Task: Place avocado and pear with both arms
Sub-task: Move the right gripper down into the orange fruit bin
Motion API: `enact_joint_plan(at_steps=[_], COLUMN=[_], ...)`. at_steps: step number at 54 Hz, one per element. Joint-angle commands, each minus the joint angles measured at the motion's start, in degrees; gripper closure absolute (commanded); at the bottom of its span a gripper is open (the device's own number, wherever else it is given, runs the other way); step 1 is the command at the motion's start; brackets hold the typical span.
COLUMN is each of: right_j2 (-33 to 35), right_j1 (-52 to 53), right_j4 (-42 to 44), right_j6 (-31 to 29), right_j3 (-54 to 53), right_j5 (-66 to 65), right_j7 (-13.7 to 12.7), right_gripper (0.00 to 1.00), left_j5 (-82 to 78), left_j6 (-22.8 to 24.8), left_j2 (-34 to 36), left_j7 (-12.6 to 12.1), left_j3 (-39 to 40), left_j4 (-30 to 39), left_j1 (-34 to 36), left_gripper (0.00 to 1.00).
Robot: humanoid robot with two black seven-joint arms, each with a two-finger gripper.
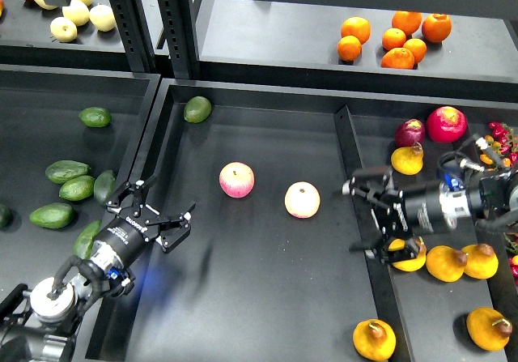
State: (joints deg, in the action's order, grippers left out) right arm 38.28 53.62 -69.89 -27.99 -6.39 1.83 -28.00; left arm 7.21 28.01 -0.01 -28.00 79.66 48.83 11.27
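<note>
Black jointed arms, silver wrist collars, blue light, white lettering, coloured cables

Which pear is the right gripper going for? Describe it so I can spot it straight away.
Look at the center tray, in its front right corner. The right gripper is open and going for the golden pear there. It lies in full view, clear of the gripper's fingers.

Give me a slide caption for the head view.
Left tool open over center tray, right tool reaching a pear.
</note>
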Motion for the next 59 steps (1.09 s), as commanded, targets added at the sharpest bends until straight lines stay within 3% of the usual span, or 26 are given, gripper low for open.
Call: enact_joint_plan(at_steps=[1,21,31,59], right_j2=[-0.1,-1.7,-6.6,-12.5], right_j1=[3.4,8.3,10.7,10.3], right_j4=[0.0,0.0,0.4,4.9], right_j6=[0.0,0.0,0.0,0.0], right_j3=[6.7,16.8,24.1,31.3], right_j5=[-2.9,-10.7,-11.8,-12.7], right_j7=[0.0,0.0,0.0,0.0], right_gripper=[0.00,0.00,0.00,0.00], left_j5=[0.0,-0.1,-0.1,-0.1], left_j6=[0.0,0.0,0.0,0.0], left_j2=[0.0,0.0,0.0,0.0], left_j7=[0.0,0.0,0.0,0.0], left_j3=[0.0,-0.8,-1.1,-1.4], left_j4=[0.1,-0.2,-0.1,-0.1], left_j1=[-0.5,-0.6,-0.6,-0.6], left_gripper=[0.01,0.01,0.01,0.01])
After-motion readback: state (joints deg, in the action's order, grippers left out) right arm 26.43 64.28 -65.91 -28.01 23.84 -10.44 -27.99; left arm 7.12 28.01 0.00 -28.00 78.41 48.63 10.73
